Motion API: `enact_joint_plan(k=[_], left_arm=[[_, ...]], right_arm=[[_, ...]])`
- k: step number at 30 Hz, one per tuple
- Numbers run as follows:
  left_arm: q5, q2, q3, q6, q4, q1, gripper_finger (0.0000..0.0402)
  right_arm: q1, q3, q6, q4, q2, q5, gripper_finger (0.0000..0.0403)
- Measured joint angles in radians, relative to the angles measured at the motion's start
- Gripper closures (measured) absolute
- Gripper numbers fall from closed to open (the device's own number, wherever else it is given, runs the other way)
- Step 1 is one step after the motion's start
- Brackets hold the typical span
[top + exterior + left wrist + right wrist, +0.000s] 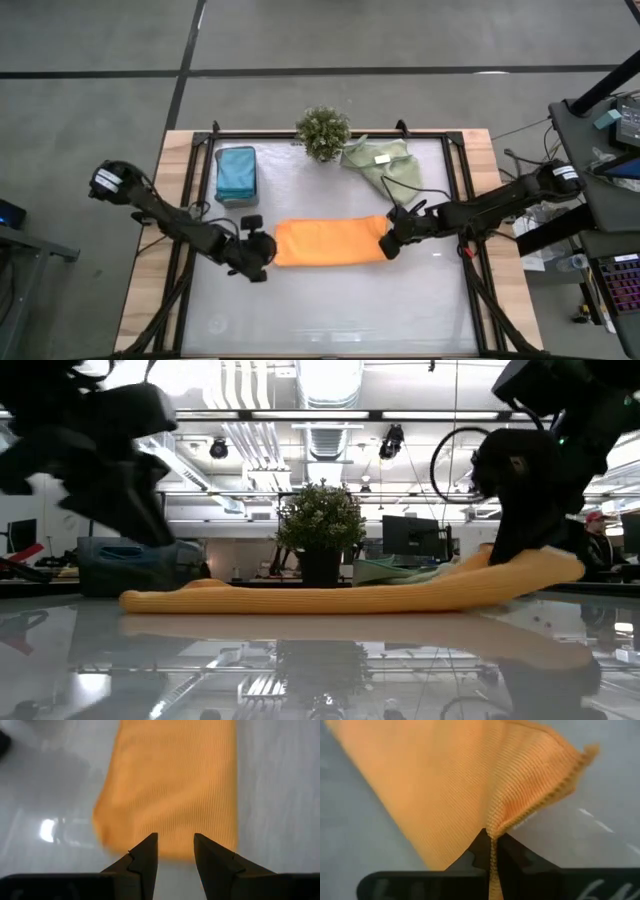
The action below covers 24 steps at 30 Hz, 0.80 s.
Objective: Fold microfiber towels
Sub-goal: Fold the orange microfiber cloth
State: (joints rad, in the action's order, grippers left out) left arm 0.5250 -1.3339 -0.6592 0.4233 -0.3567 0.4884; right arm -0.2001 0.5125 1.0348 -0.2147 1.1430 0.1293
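step: second fold of orange towel, mid-bench | right gripper jaws pinch its right end, lifted | left gripper jaws parted, at left end, empty | next: likely carry right end over leftward

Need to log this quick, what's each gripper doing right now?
Left gripper: open, holding nothing, at orange towel's end.
Right gripper: shut on orange towel's other end.
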Motion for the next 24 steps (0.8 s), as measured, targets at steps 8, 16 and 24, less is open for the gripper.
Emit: enact_joint_plan(k=[8,16,24], left_arm=[[-0.001,-0.047,0.03,0.139,0.028,0.037,0.029],[0.008,-0.162,0.03,0.039,0.206,0.029,0.029],[0.014,-0.247,0.03,0.041,0.247,0.028,0.029]], right_arm=[[0.001,0.2,-0.024,-0.416,-0.04,0.057,0.0394],[0.0,0.329,-0.089,-0.234,0.125,-0.001,0.0394],[0.023,0.516,-0.218,-0.038,0.384,-0.04,0.0394]])
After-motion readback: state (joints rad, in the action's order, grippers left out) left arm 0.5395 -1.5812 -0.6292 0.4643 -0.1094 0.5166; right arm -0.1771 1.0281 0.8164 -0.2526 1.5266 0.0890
